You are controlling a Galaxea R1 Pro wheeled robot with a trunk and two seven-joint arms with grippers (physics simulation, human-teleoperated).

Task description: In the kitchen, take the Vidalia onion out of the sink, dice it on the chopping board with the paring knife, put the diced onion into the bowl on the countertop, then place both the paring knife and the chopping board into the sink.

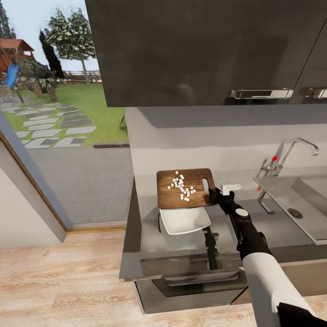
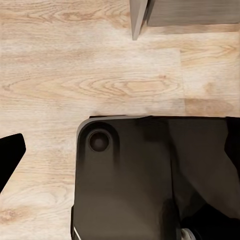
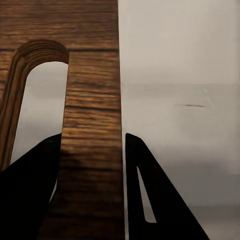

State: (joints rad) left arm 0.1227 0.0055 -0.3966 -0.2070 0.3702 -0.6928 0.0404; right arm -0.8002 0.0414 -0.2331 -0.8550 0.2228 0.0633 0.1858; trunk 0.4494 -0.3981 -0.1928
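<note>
Brown grained chopping board (image 1: 185, 188), white diced onion (image 1: 182, 185), white bowl (image 1: 185, 220).

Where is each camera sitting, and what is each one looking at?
Head view: up on the robot's head, looking down at the countertop, chopping board with diced onion, bowl and sink; the right arm reaches out to the board.
Left wrist view: on the left arm, facing down at the wooden floor; a dark part of the robot shows below.
Right wrist view: by the right gripper, its fingers either side of the board's handle end.
Shared: head and right wrist views both show the chopping board.
</note>
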